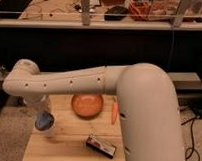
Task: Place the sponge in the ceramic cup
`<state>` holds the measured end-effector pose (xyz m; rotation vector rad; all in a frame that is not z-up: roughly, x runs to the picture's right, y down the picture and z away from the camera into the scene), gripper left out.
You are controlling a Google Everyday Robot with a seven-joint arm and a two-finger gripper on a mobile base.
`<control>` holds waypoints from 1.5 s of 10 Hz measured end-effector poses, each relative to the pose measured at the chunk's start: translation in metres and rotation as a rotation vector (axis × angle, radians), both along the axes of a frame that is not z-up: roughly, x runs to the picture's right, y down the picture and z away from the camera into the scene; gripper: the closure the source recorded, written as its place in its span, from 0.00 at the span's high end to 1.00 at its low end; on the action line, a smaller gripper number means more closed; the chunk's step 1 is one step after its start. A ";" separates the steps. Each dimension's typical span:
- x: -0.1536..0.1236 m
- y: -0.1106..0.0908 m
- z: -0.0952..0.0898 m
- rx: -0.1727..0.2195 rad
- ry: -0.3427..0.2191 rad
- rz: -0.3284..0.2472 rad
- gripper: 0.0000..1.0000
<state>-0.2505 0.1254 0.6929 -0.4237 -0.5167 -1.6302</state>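
Note:
The blue-grey sponge is at the left side of the wooden table, right at the mouth of the small white ceramic cup, whose wall shows just beneath it. I cannot tell whether the sponge rests in the cup or hangs over it. My gripper hangs from the arm's left end, directly above the sponge and close to it. The pale arm stretches across the view from the right.
An orange bowl stands at the table's back centre. Right of it lies a thin orange carrot-like stick. A black packet with red-white markings lies near the front edge. A dark shelf unit stands behind the table.

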 end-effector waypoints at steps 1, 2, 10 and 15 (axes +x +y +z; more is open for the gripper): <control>0.000 0.000 0.000 0.000 0.002 0.001 0.31; 0.000 0.000 0.000 0.000 0.004 0.001 0.31; 0.000 0.001 0.000 -0.001 0.022 0.006 0.37; 0.001 0.002 -0.001 -0.002 0.027 0.011 0.45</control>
